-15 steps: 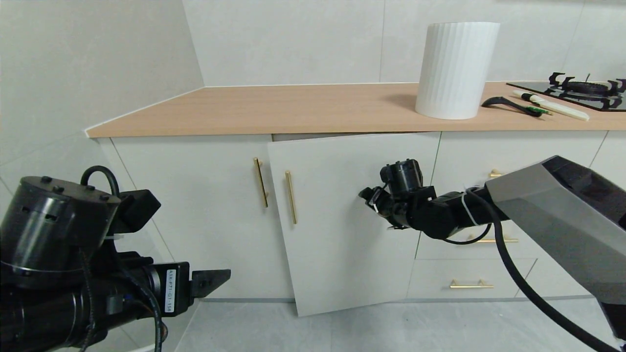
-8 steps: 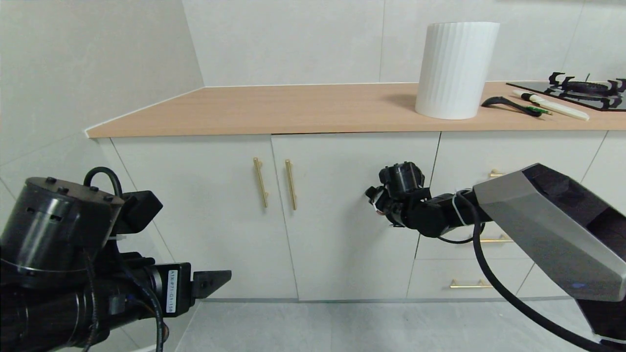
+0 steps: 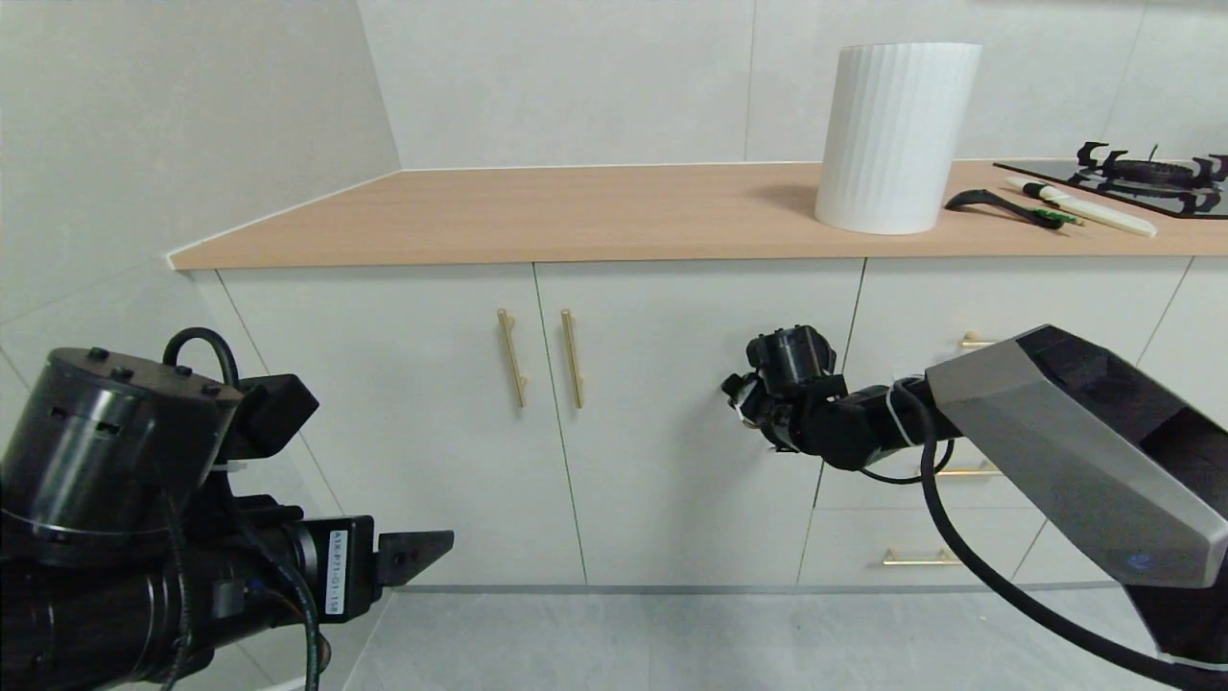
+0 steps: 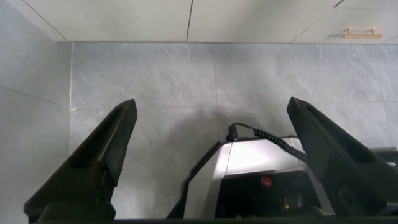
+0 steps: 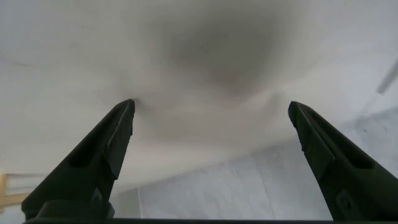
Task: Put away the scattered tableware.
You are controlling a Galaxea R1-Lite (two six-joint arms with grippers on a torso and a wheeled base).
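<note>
Scattered utensils lie on the wooden counter (image 3: 576,216) at the far right: a black ladle (image 3: 979,201), a green-handled tool (image 3: 1050,217) and a long white utensil (image 3: 1094,213). Beside them stands a tall white ribbed holder (image 3: 894,137). My right gripper (image 3: 737,393) is below the counter, open, its fingertips (image 5: 124,118) touching the flat face of the shut cabinet door (image 3: 691,422). Low at the left, over the floor, my left gripper (image 3: 413,555) hangs open with nothing in it, as the left wrist view (image 4: 212,104) confirms.
Both cabinet doors have gold bar handles (image 3: 572,357) near their meeting edge. Drawers with gold pulls (image 3: 921,557) are on the right. A black gas hob (image 3: 1146,173) sits at the counter's far right. Grey tiled floor (image 3: 672,643) lies in front.
The right-hand cabinet door, ajar a second ago, has swung flush shut. My right gripper moved forward with it and stays against it. The left arm has not moved.
</note>
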